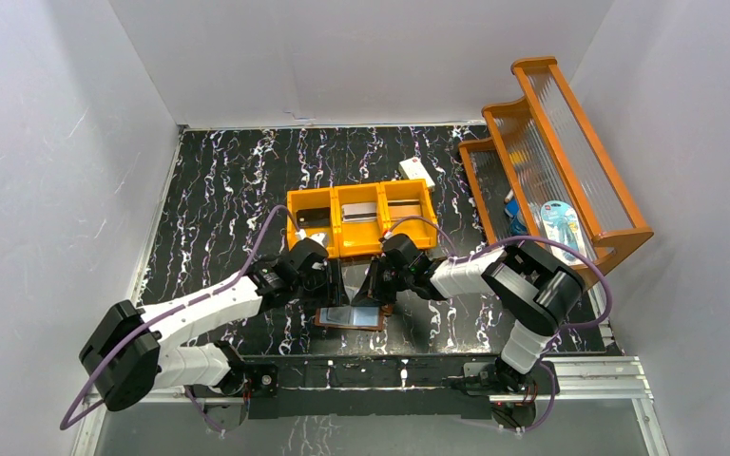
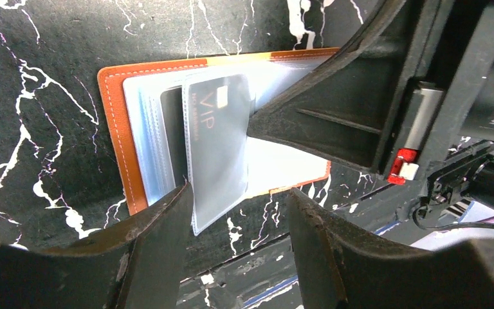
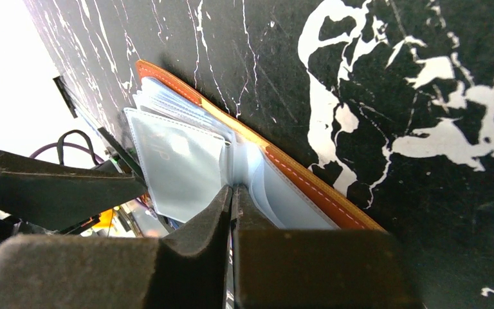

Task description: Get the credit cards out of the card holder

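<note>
The card holder (image 1: 352, 317) lies open on the black marbled table near the front edge, brown rim (image 2: 117, 129) up and clear sleeves fanned out. One sleeve stands up with a grey credit card marked VIP (image 2: 215, 129) inside. A black card (image 2: 170, 135) shows in the sleeve behind it. My right gripper (image 3: 233, 190) is shut on the inner edge of that raised sleeve (image 3: 180, 161), and it also shows in the left wrist view (image 2: 334, 122). My left gripper (image 2: 238, 212) is open. Its left finger (image 2: 167, 225) touches the sleeve's lower edge, and the sleeve's lower end lies between the jaws.
An orange three-compartment tray (image 1: 361, 236) sits just behind the grippers with flat grey cards in its compartments. A cream-white box (image 1: 416, 173) lies behind it. An orange tiered rack (image 1: 551, 161) stands at the right. The table's metal front rail (image 1: 418, 380) is close below the card holder.
</note>
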Controlling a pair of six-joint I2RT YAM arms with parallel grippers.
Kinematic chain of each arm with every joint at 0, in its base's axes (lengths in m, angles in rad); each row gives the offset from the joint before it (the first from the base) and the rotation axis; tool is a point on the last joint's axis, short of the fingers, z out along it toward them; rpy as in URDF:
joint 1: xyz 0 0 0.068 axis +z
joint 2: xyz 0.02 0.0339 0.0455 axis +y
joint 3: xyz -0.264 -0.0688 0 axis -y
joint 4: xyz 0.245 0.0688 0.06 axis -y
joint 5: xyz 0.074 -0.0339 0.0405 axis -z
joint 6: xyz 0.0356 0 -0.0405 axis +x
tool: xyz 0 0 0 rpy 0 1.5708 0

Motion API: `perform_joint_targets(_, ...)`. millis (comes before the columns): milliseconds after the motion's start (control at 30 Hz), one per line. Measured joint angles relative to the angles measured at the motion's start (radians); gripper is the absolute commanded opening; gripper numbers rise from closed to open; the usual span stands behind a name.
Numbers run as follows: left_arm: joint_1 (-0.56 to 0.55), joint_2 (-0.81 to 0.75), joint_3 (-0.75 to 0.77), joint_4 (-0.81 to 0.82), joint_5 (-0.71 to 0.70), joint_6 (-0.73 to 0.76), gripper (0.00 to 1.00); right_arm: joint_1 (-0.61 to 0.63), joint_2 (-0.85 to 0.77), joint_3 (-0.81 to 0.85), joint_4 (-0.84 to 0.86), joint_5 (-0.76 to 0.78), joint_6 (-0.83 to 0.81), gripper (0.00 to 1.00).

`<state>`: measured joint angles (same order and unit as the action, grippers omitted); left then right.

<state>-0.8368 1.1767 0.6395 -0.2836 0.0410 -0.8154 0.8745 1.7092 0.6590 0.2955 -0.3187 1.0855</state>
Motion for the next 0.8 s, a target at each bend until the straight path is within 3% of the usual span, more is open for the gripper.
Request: perform_joint_targets(800, 0.0, 0.022, -0.003, -0.01, -0.029, -0.006, 0.58, -0.007, 0.007, -0.001, 0.008, -0.017, 0.011, 0.11)
